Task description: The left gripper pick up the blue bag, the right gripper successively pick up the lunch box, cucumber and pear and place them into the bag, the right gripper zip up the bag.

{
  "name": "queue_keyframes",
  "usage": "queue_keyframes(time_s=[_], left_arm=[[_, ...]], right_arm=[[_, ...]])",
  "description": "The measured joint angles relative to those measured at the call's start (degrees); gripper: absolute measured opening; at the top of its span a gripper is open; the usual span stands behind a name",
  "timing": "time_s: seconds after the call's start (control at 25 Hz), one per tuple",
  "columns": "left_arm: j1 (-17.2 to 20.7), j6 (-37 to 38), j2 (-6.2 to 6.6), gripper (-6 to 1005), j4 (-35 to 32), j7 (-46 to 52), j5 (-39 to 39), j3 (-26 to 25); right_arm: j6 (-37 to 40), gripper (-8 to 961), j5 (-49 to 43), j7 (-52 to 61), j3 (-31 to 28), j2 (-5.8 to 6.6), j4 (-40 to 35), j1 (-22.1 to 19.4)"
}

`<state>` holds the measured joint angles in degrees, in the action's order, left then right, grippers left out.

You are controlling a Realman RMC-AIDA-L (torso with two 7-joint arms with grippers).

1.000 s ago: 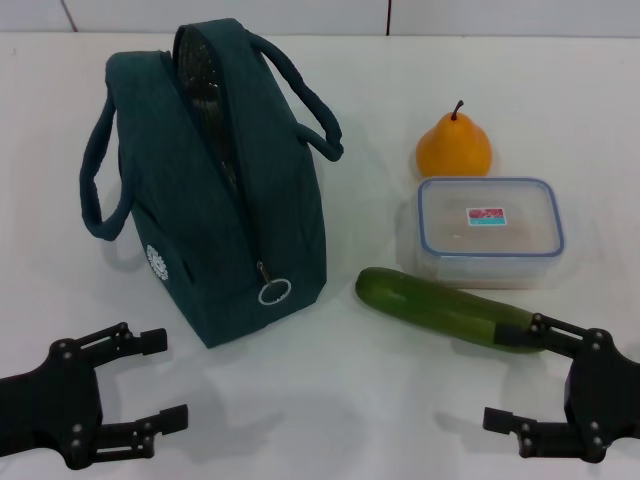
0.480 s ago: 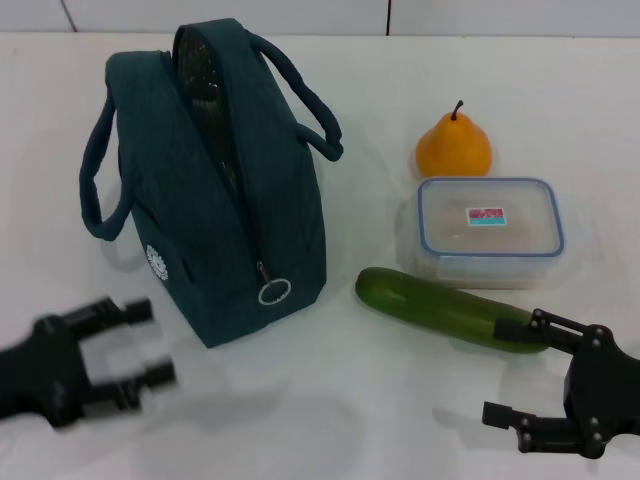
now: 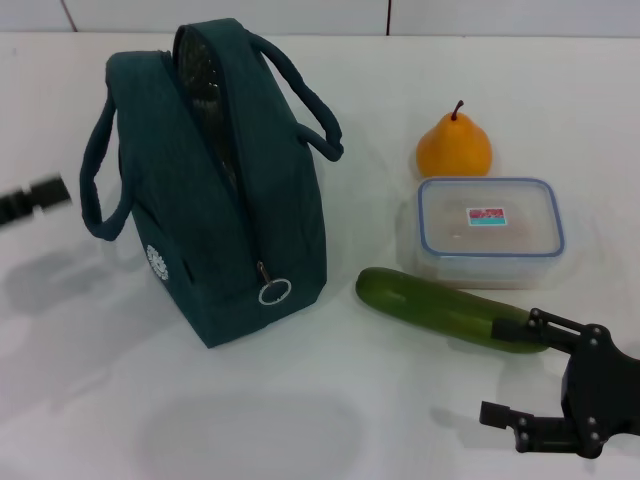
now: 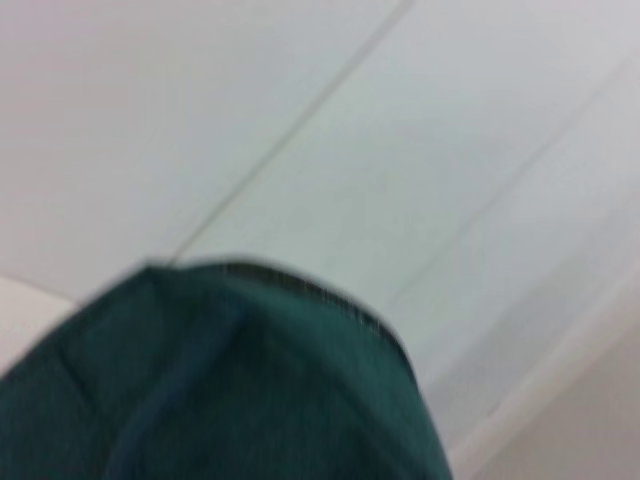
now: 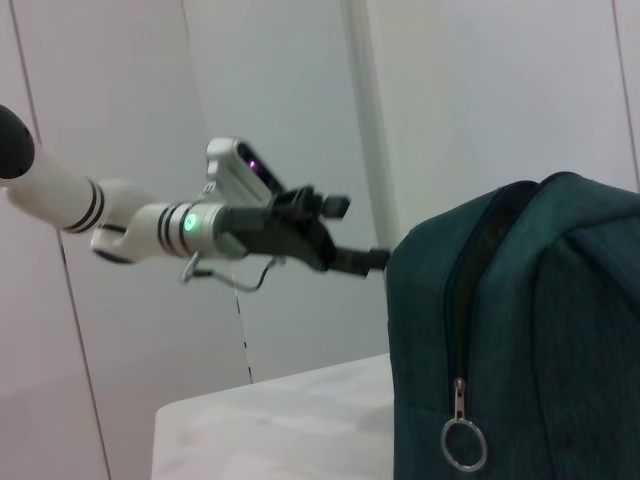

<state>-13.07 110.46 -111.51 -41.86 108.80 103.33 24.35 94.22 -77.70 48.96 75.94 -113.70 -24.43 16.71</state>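
left tool risen beside blue bag handle; right tool parked

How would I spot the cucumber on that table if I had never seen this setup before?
Start at the big blue bag standing on the left half of the white table. Just right of its near corner lies the cucumber, in front of the clear lunch box, with the pear farther back. It is the only long, dark green thing, lying slanted, its right tip near the right gripper.
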Motion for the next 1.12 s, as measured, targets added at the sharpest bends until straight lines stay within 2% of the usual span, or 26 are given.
queue_keyframes(time_s=[0.12, 0.16, 0.2, 0.36, 0.48, 0.6, 0.72, 0.96, 1.12], left_arm=[[-1.0, -0.74, 0.04, 870, -3.84, 6.23, -0.58, -0.64], [-2.56, -2.12, 0.01, 869, -9.72, 15.42, 0.82, -1.06], [-3.07, -2.43, -0.09, 869, -11.91, 17.85, 1.82, -0.98], [-7.39, -3.8, -1.51, 869, -25.76, 32.84, 11.76, -0.48], [-11.23, -3.67, -1.69, 868, -32.17, 41.05, 17.78, 2.75], [-13.61, -3.65, -0.73, 868, -33.6, 46.23, 18.83, 8.41], [-16.07, -3.85, -0.18, 867, -32.55, 47.84, 20.51, 10.7], [-19.38, -4.26, -0.15, 866, -28.94, 48.55, 23.73, 10.94], [-21.22, -4.86, -0.93, 865, -28.56, 48.55, 27.47, 11.01]], right_arm=[[0.0, 864, 0.0, 0.05, 0.0, -0.04, 0.0, 0.02], [0.0, 864, 0.0, 0.05, 0.0, -0.05, 0.0, 0.07], [0.0, 864, 0.0, 0.05, 0.0, -0.07, 0.0, 0.11], [0.0, 863, 0.0, 0.07, -0.01, -0.21, 0.0, 0.2], [0.0, 863, 0.0, 0.08, 0.0, -0.23, 0.0, 0.19], [0.0, 863, 0.0, 0.08, 0.0, -0.23, 0.0, 0.13], [0.0, 863, -0.05, 0.08, 0.0, -0.26, 0.0, -0.11], [0.45, 864, -0.1, -0.12, 0.0, -0.32, 0.32, -0.36], [0.49, 863, -0.16, -0.14, 0.0, -0.31, 0.49, -0.37]])
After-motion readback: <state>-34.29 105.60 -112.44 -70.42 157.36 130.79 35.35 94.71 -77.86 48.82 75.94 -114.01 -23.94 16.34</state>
